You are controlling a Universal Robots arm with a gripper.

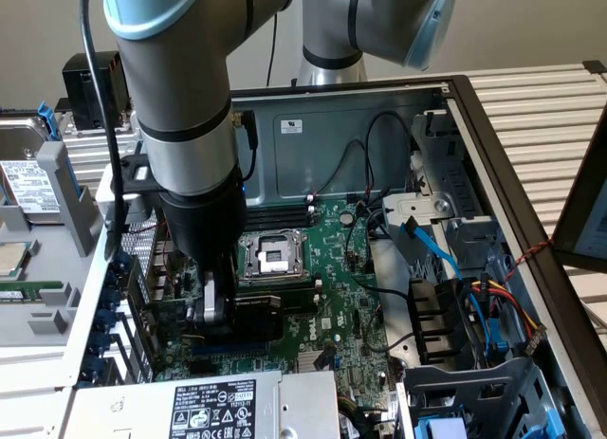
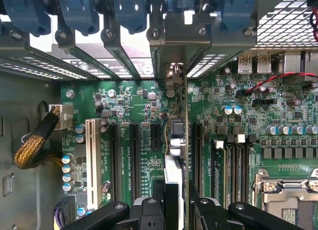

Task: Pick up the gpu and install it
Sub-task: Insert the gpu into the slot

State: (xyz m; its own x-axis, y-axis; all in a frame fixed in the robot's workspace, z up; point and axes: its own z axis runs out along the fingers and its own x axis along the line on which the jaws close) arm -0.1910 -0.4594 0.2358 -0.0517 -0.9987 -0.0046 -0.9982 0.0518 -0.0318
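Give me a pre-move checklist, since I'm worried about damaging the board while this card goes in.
1. gpu gripped between the pincer's fingers: ok.
2. gpu standing edge-on to the motherboard: ok.
3. Silver bracket facing the rear slot covers: ok.
4. gpu edge seated in a slot: cannot tell.
5. Red wires apart from the gpu: ok.

gpu (image 2: 177, 140) seen edge-on, fan shroud face hidden, fingers (image 2: 149, 210) cut off by frame edge
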